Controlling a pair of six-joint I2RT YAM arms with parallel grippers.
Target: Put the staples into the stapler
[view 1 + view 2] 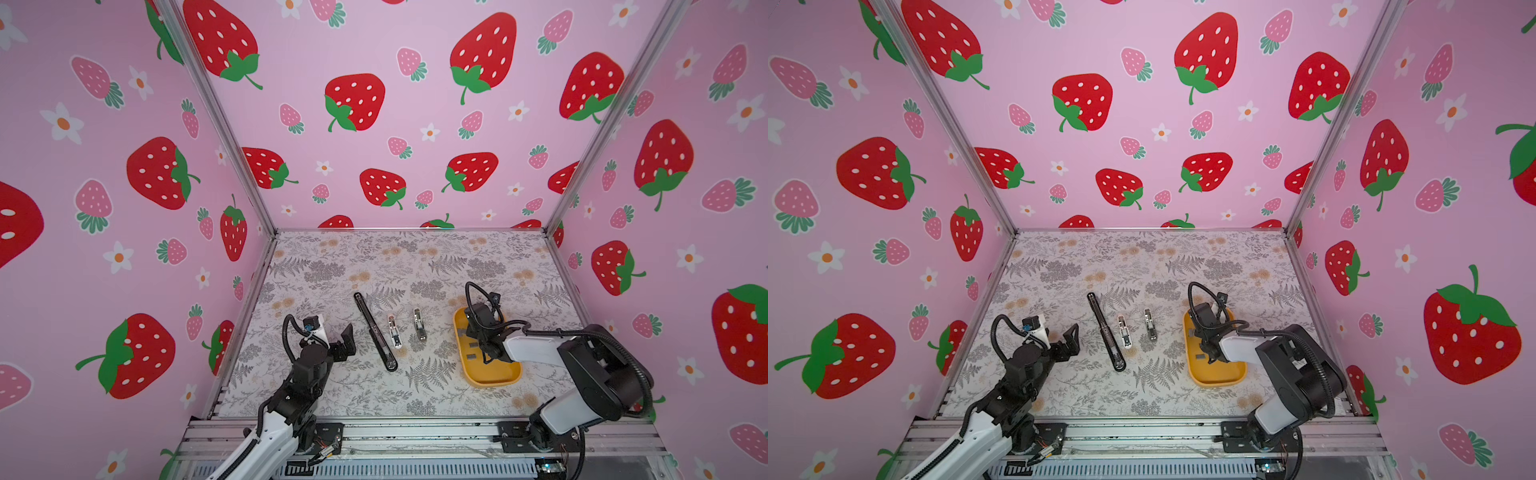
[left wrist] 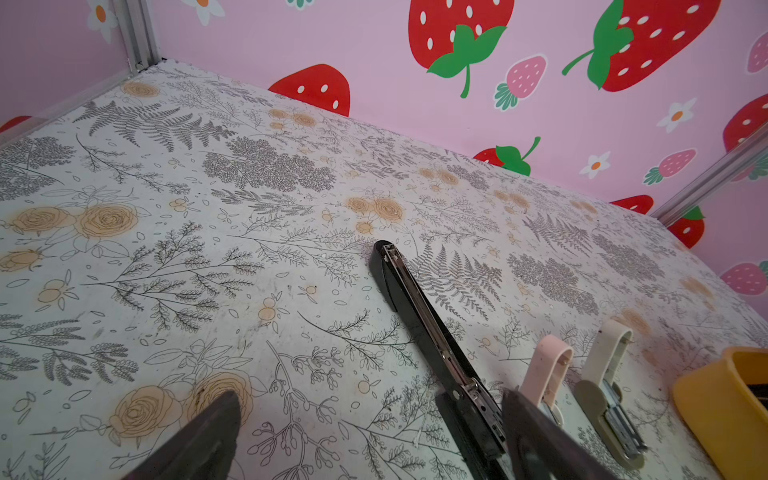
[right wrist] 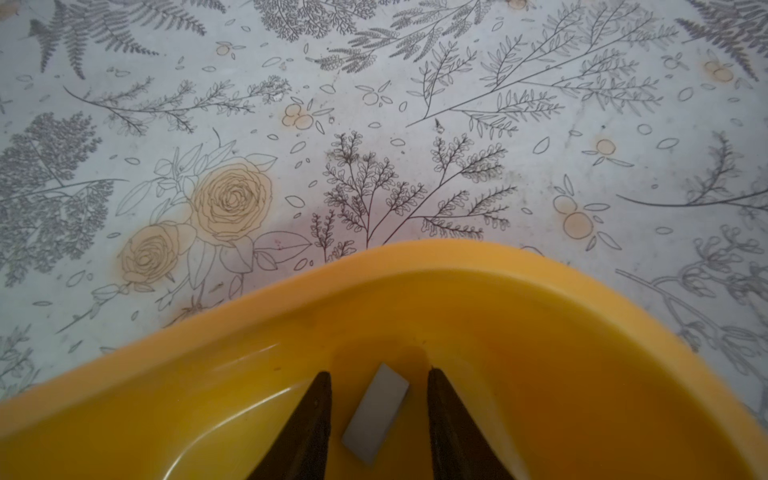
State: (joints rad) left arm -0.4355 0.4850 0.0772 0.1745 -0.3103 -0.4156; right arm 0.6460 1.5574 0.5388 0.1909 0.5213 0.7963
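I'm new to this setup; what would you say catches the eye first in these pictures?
The strawberry-print walls dominate both top views. On the floral table, the yellow tray at right stands out, with the right gripper down inside it, its jaws either side of a grey staple strip. Mid-table, the long black stapler lies opened beside a pink stapler and a beige stapler.

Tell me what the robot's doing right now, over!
Left gripper open, beside the black stapler. Right gripper open in the yellow tray, fingers either side of a staple strip, not touching. Nothing blocking it.
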